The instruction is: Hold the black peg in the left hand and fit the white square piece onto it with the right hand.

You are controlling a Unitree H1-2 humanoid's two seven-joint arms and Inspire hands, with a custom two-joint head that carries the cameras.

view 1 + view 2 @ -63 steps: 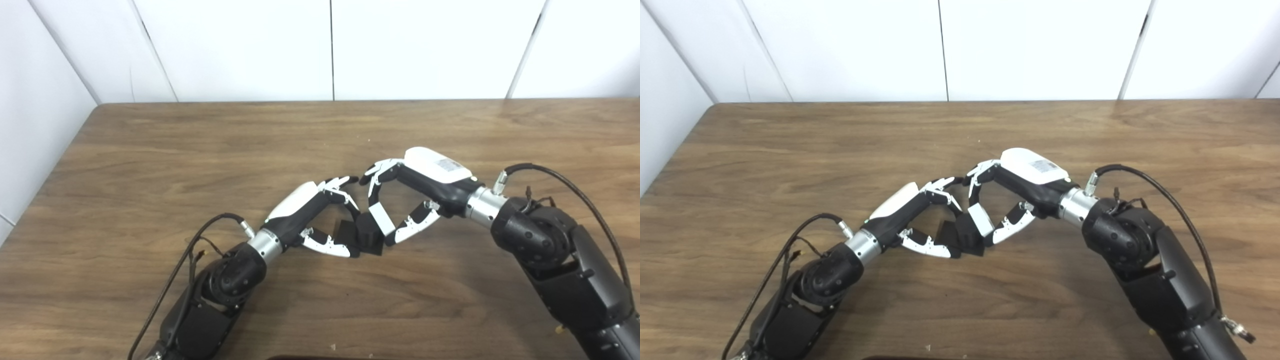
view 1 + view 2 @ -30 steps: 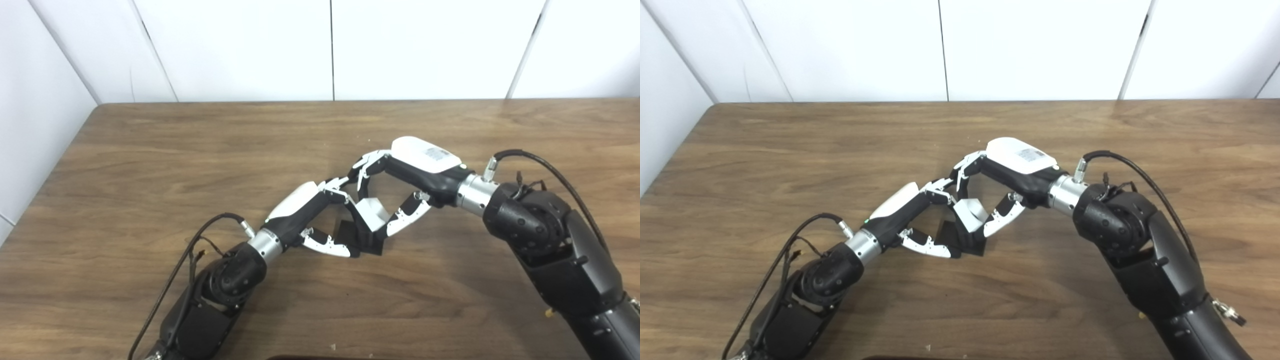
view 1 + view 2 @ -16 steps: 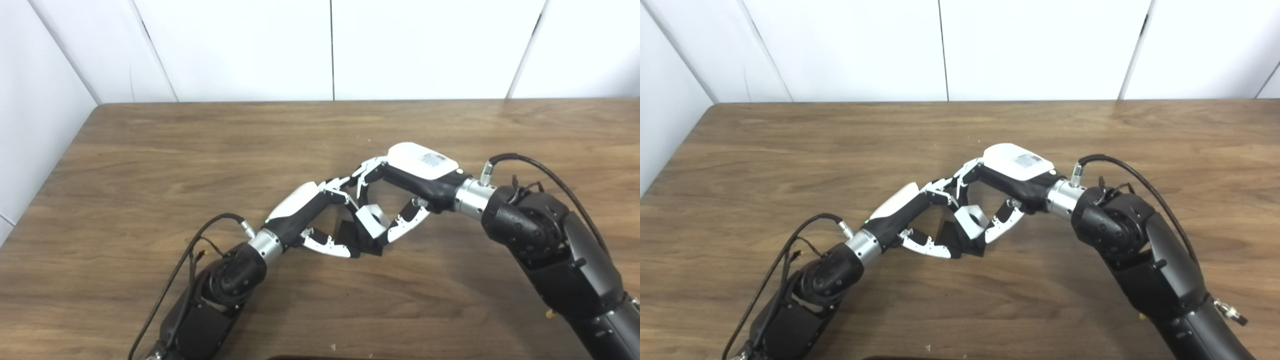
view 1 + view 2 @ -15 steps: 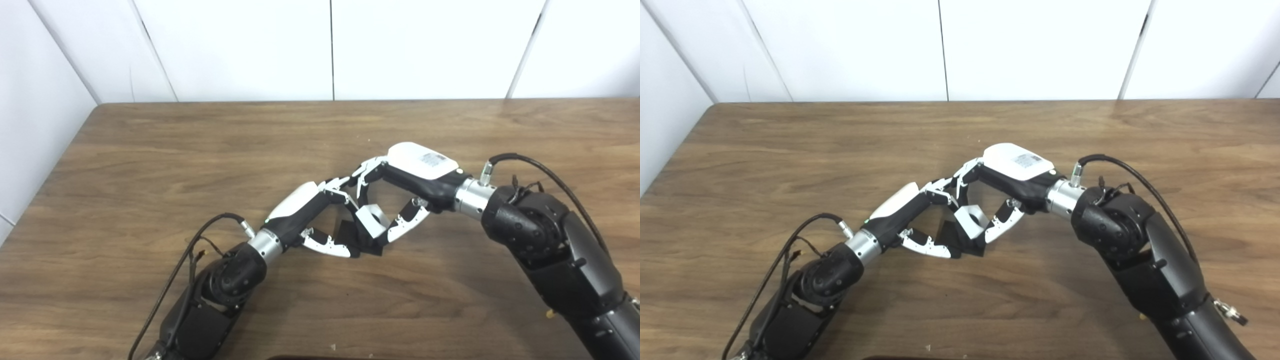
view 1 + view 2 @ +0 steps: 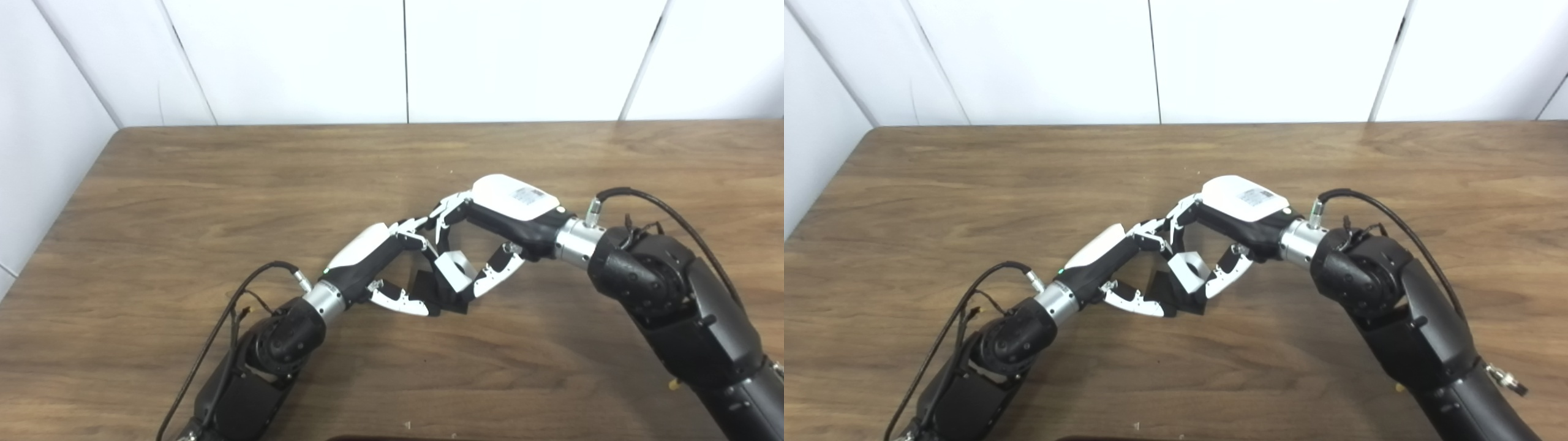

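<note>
The black peg (image 5: 432, 292) stands with its square base on the wooden table (image 5: 184, 202) at the middle. My left hand (image 5: 392, 254) is shut on the peg, thumb in front of the base and fingers behind it. The white square piece (image 5: 451, 268), with a round hole in its face, is pinched in my right hand (image 5: 484, 239) and lies tilted over the peg's top. Whether the peg has entered the hole is hidden. In the right eye view the white square piece (image 5: 1188, 269) sits directly over the black peg (image 5: 1176, 295).
Bare wood surrounds the hands on every side. White wall panels (image 5: 404, 61) stand behind the table's far edge. A cable (image 5: 674, 214) loops from the right wrist and a second cable (image 5: 214, 337) from the left wrist. A dark object edge (image 5: 392, 438) shows at the bottom.
My right hand came in from the right, lifted the white piece over the peg and lowered it, tilting its holed face upward. In the last half second it barely moved. The left hand stayed still.
</note>
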